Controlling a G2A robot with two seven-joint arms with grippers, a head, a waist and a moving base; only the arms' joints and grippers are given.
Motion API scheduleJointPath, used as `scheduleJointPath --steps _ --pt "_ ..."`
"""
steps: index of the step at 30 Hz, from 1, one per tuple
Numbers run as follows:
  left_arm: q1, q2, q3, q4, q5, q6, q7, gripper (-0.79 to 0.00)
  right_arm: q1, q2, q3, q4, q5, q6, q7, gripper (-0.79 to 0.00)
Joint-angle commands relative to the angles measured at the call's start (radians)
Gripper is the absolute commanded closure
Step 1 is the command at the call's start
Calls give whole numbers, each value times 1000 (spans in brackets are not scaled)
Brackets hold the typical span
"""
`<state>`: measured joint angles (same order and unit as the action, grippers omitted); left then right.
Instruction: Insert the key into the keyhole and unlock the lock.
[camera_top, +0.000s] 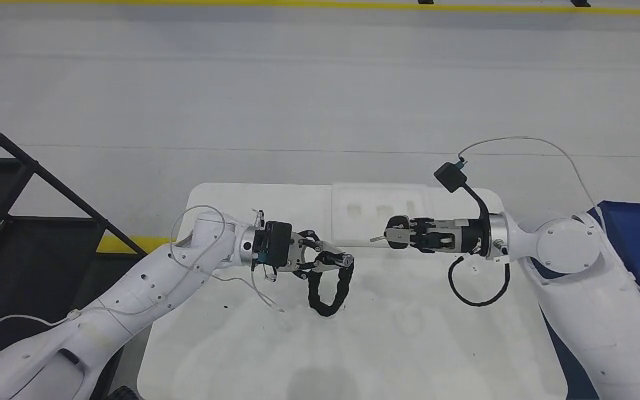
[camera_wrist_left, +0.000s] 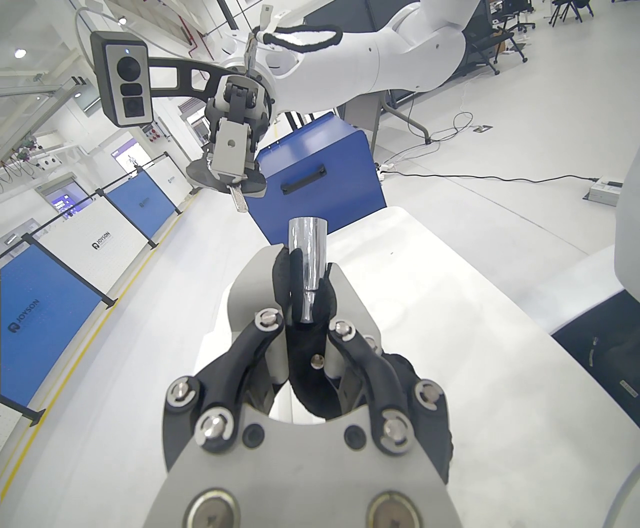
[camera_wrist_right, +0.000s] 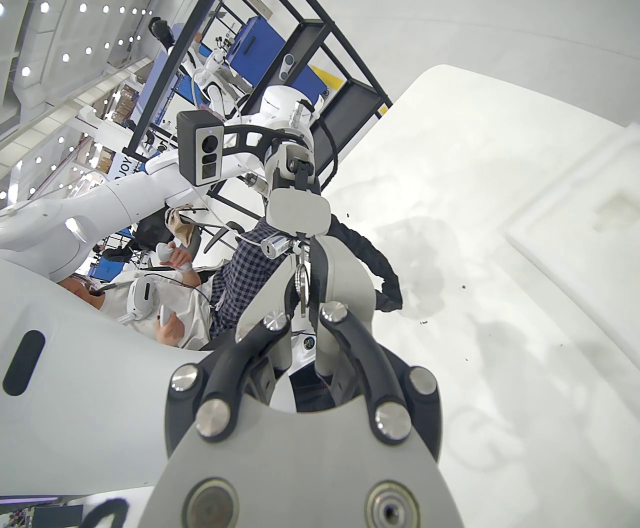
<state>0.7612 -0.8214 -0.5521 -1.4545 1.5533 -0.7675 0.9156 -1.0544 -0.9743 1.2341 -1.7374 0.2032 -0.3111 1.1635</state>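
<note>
Chrome plating is seen on the smooth cylindrical lock, which is clamped between the black finger pads of the left claw. Its black fabric-sheathed cable is hung in a loop toward the white foam surface. A thin metal key with a narrow flat blade is gripped by the right claw, blade pointed at the lock. Key and lock are held near each other but apart above the surface, and the round keyhole is turned toward the key

Left pincer clamps lock; right pincer holds key.
</note>
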Motion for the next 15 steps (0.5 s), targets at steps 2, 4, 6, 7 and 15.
scheduleJointPath --steps 2,4,6,7,15 --pt "0 0 0 0 0 0 0 0 0 0 0 0 0 0 0 0" --pt "0 0 0 0 0 0 0 0 0 0 0 0 0 0 0 0" --pt "0 0 0 0 0 0 0 0 0 0 0 0 0 0 0 0" --pt "0 0 0 0 0 0 0 0 -1 0 0 -1 -4 3 -4 0" --pt "38 -29 3 -10 -95 33 -45 0 28 8 -13 -147 -133 108 31 0"
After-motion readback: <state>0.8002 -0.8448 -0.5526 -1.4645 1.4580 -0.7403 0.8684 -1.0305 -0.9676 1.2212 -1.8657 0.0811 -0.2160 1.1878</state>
